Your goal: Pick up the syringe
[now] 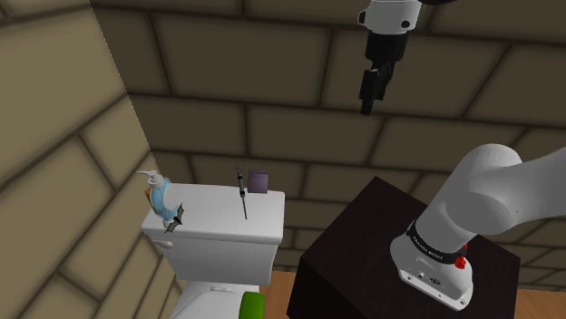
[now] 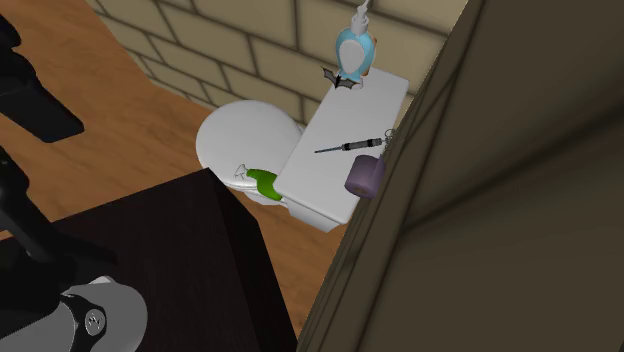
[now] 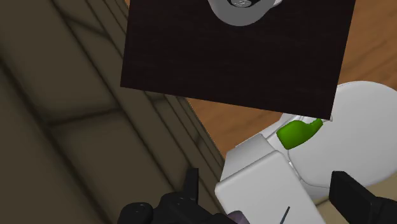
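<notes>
Hanging end effector (image 1: pixel 368 107): high in the shoulder view, pointing down, well above and well apart from the toilet tank (image 1: pixel 218 237); in the wrist view its two black fingers (image 3: pixel 356 196) stand apart with nothing between them.
Syringe (image 1: pixel 242 194): thin and dark, leaning with its tip on the tank's white lid and its other end raised toward the brick wall; nothing grips the syringe.
Purple object (image 1: pixel 258 180): on the lid just beside the syringe, near the brick wall (image 1: pixel 272 82).
Blue-and-white bottle (image 1: pixel 161 196): at the lid's end toward the shoulder view's left, well apart from the syringe.
Dark star-shaped piece (image 1: pixel 177 217): small, just beside the bottle.
Green object (image 2: pixel 265 183): on the edge of the white toilet bowl (image 2: pixel 240 135), next to the tank.
Stand (image 1: pixel 363 245): dark box beside the toilet, on a wooden floor (image 2: pixel 120 100).
</notes>
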{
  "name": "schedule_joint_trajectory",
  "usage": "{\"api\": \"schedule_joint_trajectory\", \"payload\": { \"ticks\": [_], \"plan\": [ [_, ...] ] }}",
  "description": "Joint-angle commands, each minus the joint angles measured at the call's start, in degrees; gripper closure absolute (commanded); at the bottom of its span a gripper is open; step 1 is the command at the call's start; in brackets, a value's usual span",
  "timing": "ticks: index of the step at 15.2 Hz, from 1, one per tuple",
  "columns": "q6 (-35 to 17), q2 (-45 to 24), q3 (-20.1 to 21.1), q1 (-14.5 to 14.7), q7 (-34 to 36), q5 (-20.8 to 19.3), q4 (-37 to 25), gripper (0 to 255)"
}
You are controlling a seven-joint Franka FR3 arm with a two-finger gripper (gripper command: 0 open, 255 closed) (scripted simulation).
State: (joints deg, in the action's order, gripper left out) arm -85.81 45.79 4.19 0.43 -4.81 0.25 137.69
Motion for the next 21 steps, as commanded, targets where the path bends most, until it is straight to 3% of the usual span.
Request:
{"api": "schedule_joint_trajectory", "payload": {
  "ticks": [1, 13, 17, 21],
  "plan": [
    [0.00, 0.00, 0.00, 0.00, 0.00, 0.00, 0.00, 0],
    [-25.99, -14.23, 11.26, -1.41, 18.26, 4.45, 7.51, 0],
    [-34.49, -22.20, 15.10, -2.93, 24.99, 3.51, 6.81, 0],
    [-42.13, -31.32, 18.60, -4.94, 32.86, 0.14, 4.51, 0]
  ]
}}
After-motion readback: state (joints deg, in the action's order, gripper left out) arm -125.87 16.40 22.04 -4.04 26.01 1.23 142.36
